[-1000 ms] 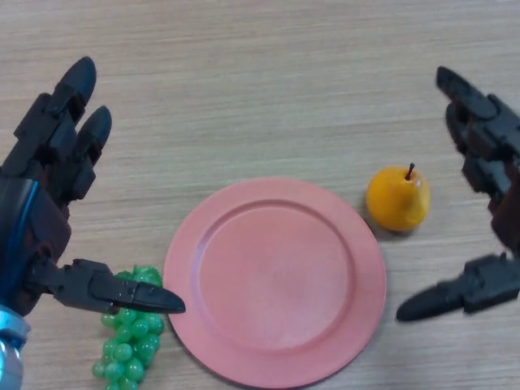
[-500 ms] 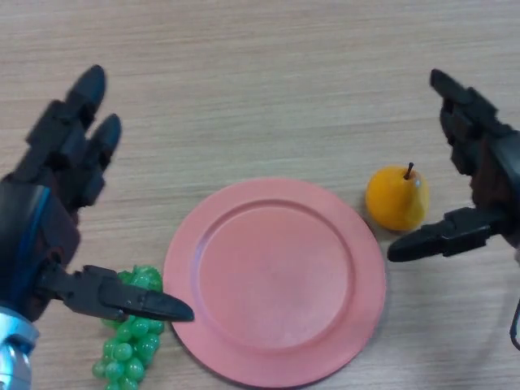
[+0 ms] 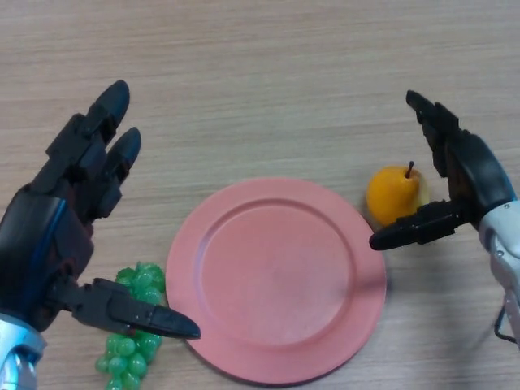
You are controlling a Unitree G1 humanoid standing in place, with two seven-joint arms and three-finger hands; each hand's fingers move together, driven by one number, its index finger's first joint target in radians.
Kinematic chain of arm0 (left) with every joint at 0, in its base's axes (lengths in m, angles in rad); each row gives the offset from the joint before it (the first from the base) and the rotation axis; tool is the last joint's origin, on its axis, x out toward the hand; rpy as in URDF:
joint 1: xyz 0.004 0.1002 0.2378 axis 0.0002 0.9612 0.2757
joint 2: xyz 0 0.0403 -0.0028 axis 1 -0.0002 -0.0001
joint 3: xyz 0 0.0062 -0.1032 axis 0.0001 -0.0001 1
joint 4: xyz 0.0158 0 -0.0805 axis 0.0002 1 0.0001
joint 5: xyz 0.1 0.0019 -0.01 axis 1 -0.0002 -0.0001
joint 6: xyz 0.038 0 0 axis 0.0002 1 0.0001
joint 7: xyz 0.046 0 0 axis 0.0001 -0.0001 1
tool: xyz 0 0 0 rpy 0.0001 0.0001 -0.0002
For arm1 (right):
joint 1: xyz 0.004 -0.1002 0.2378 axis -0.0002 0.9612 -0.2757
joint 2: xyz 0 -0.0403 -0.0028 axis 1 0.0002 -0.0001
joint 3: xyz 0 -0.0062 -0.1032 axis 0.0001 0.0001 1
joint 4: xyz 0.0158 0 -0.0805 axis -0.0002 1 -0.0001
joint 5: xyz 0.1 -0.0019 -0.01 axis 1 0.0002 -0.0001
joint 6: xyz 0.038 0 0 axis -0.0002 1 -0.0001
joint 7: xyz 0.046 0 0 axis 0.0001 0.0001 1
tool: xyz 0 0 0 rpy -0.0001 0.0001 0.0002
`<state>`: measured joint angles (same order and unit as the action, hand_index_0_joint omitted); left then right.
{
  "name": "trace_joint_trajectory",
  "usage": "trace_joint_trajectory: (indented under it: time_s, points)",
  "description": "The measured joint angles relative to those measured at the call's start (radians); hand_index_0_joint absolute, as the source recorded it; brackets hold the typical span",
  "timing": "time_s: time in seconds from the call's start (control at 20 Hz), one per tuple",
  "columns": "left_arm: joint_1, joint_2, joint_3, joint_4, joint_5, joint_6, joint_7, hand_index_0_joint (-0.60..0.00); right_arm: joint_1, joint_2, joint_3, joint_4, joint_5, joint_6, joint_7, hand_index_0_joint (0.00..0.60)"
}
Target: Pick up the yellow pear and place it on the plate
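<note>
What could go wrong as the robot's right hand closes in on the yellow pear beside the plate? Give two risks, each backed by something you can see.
1. The right hand is open around the yellow pear, its thumb low beside the fruit. A poor closure could knock the round pear so it rolls off across the table.
2. The pear sits right at the edge of the plate, so the thumb may catch the rim and shift the plate.

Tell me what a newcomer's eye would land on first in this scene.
The big pink plate at the centre of the wooden table draws the eye first. Just off its right rim stands the yellow pear, with the open right hand spread around it, thumb low and fingers above. At the left, the open left hand hovers over a bunch of green grapes.
</note>
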<state>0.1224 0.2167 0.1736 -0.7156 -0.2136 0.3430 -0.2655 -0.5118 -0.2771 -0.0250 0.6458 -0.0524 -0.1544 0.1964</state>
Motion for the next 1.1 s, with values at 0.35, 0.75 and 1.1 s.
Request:
trace_joint_trajectory:
  time_s: [0.35,0.75,1.1]
  points:
    - [0.013,-0.014,0.040,0.019,0.000,-0.041,0.002,0.000,-0.101,0.012,-0.002,0.308,-0.018,-0.144,-0.032,0.101]
    - [0.009,-0.013,0.061,0.025,0.010,-0.041,0.006,0.000,-0.118,0.011,0.003,0.345,-0.101,-0.035,-0.089,0.600]
    - [0.003,-0.014,0.065,0.029,0.009,-0.042,0.037,0.000,-0.081,0.016,-0.022,0.078,0.020,0.180,-0.111,0.600]
